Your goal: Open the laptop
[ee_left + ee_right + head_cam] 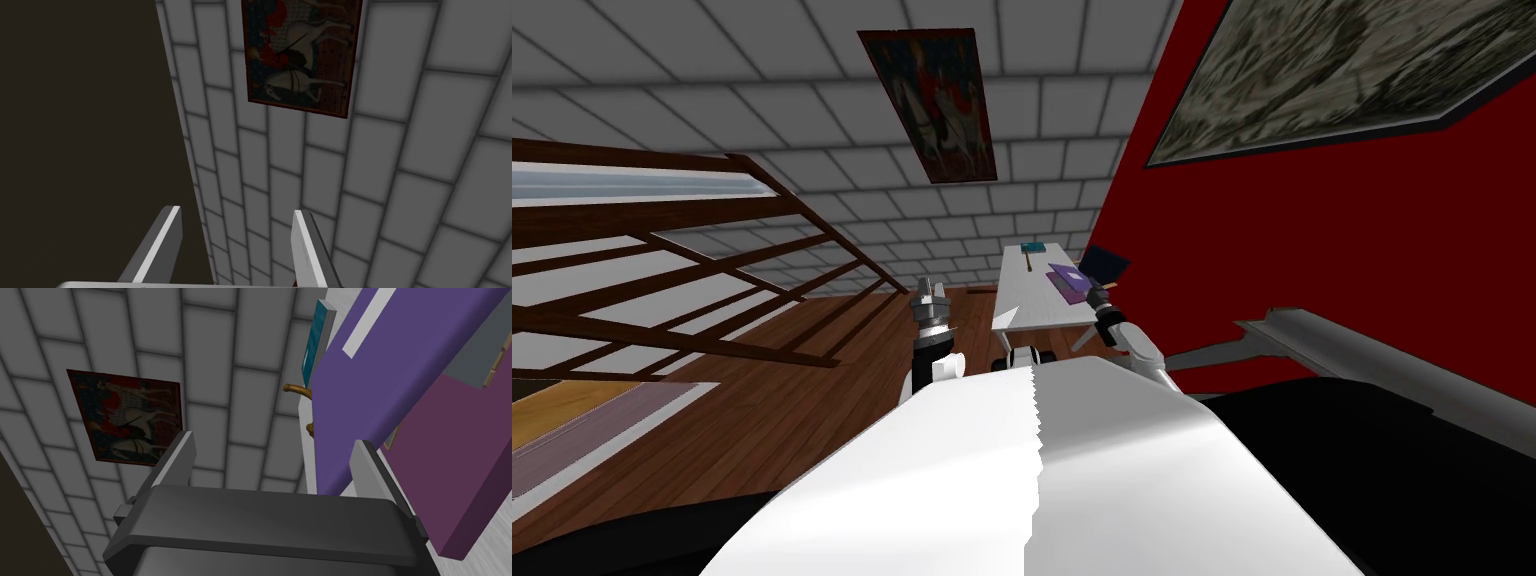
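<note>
Purple laptop (pixel 370 378) crowds one finger (pixel 372 470) of right pincer (pixel 273 439) (other side free); teal book (pixel 313 342) farther along table (pixel 1022 300).

The laptop (pixel 380 378) is cut off at the right wrist view's edge. A brown-handled item (pixel 297 389) and a teal slab (pixel 312 343) are largely hidden behind it; the item cannot be identified.

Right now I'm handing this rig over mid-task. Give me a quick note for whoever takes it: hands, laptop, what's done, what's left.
Left hand: open, empty, held up to the left of the white table.
Right hand: open, at the purple laptop, gripping nothing.
The laptop lies on the table, with a teal book beyond it.
Done: the lid appears to stand partway up.
Left: probably push the lid further open.
</note>
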Available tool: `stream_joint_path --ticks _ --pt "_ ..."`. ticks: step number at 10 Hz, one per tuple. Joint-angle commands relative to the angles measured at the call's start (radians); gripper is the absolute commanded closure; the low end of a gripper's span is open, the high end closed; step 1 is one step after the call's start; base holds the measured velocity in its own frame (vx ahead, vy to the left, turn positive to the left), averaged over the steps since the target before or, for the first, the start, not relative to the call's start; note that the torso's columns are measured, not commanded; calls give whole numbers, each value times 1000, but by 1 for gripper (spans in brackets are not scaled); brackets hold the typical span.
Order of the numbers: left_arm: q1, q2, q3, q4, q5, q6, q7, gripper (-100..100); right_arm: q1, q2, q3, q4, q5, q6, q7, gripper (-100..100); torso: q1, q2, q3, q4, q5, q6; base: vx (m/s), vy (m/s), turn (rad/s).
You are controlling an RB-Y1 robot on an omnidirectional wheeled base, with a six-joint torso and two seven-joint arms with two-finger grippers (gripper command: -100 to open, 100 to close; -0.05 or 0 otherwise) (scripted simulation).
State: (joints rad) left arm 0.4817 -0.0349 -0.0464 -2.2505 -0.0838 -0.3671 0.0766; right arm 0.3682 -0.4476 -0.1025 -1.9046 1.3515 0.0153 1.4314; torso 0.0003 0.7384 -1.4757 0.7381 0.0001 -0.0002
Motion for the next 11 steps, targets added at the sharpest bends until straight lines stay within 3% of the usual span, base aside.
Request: stream_joint_path --ticks 1,4,5,6,11 --pt "0 0 0 0 0 0 0 0 24 -47 -43 -19 -39 -41 -24 -100 0 0 0 0 0 0 39 68 -87" --pt "0 0 0 0 0 0 0 0 59 -132 -87 -48 -96 -75 -61 -100 2 -1 -1 0 1 0 54 106 -81" --pt "0 0 0 0 0 0 0 0 54 -128 -66 -47 -86 -50 -57 -100 1 -1 -1 0 0 0 30 49 -18" --pt "0 0 0 0 0 0 0 0 56 -131 -67 -49 -88 -51 -61 0 -3 0 0 0 -1 0 6 12 4" --pt "0 0 0 0 0 0 0 0 56 -130 -67 -49 -88 -51 -60 0 0 -1 0 0 0 0 1 1 0"
